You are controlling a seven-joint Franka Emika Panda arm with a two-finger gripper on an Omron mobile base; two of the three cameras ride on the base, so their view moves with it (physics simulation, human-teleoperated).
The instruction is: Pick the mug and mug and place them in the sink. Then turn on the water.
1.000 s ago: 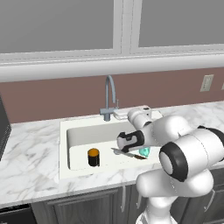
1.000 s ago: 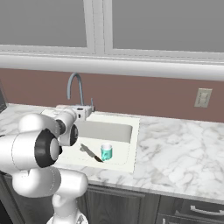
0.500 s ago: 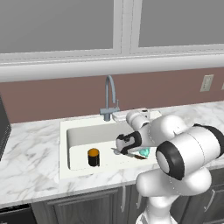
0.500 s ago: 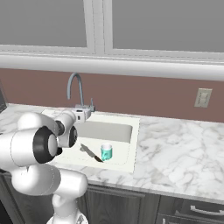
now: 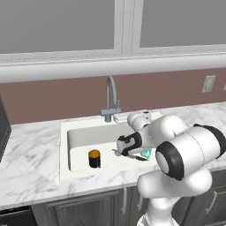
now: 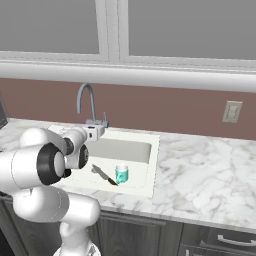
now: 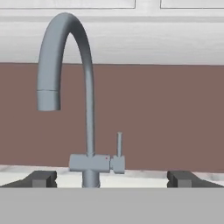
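A: How is the light?
B: Even and soft, fairly bright, with no glare anywhere; the white sink [image 5: 77, 137] shows only faint shading along its inner walls.
A: Any blur?
B: Slight softness overall. Ahead of the gripper [image 7: 112, 179] the faucet [image 7: 83, 109] looks smooth but a little fuzzy at its edges.

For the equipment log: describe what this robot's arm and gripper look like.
The arm is built of glossy white, rounded, bulbous segments with black bands at the joints, rising from a white pedestal body. A white wrist section with black trim leads toward the hand. The gripper ends in two small, blocky dark grey fingertips. No cables, logos or markings can be made out.
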